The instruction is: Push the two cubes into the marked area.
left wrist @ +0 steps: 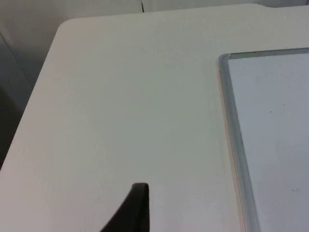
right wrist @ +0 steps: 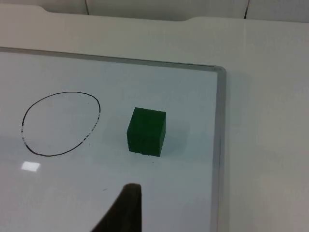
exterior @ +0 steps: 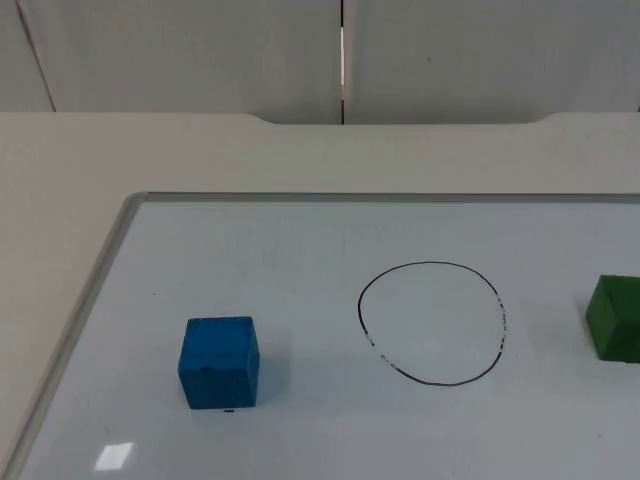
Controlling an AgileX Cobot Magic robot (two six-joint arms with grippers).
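A blue cube (exterior: 219, 361) is sitting on a whiteboard (exterior: 300, 230) lying flat on the white desk (exterior: 60, 200), well left of a hand-drawn black circle (exterior: 432, 323) (the marked area). A green cube (exterior: 615, 318) is resting right of the circle, apart from it. The left end effector (left wrist: 133, 210) is hovering over bare desk beside the board's frame. The right end effector (right wrist: 123, 210) is hanging near the green cube. Whether either is open cannot be told.

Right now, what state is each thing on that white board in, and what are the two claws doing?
Blue cube: upright, outside the circle.
Green cube: upright, outside the circle.
Drawn circle: nothing inside.
Whiteboard: flat on the table.
Left gripper: above bare table beside the whiteboard.
Right gripper: above the whiteboard, near the green cube.
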